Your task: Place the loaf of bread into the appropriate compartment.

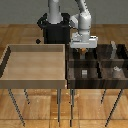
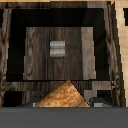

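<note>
over the dark divided bin's (image 1: 97,65) back compartment, the tool (image 1: 83,49) looks clamped on the loaf of bread (image 2: 62,96), pads barely visible; a grey-white piece (image 2: 56,48) sits below.

The arm's gripper (image 1: 83,48) hangs over the back-left compartment of the dark divided tray (image 1: 96,75), which sits beside a light wooden tray (image 1: 35,80). Small grey-white pieces (image 1: 84,73) lie in other compartments.
</note>
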### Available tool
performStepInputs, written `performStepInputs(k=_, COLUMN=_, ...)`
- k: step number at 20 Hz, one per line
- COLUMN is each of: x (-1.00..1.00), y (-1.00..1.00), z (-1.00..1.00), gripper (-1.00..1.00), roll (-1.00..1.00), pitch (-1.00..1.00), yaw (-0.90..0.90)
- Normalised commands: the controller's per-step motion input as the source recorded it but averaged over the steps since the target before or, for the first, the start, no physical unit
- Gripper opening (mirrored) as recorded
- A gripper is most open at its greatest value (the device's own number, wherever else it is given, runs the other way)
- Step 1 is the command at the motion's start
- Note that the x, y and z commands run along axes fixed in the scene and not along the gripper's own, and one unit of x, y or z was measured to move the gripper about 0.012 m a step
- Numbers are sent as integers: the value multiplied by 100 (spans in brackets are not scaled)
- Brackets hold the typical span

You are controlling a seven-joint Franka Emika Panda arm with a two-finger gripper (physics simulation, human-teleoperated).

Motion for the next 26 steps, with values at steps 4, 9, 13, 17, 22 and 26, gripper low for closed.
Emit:
performStepInputs(k=4, x=100, y=0, z=0, gripper=-100, roll=0, pitch=0, yaw=0)
performStepInputs(k=9, x=20, y=0, z=0, gripper=100, roll=0, pitch=0, yaw=0)
performStepInputs(k=13, x=0, y=0, z=0, gripper=100, roll=0, pitch=0, yaw=0)
performStepInputs(k=17, x=0, y=0, z=0, gripper=100, roll=0, pitch=0, yaw=0)
performStepInputs(k=22, x=0, y=0, z=0, gripper=100, roll=0, pitch=0, yaw=0)
performStepInputs(k=26, x=0, y=0, z=0, gripper=100, roll=0, pitch=0, yaw=0)
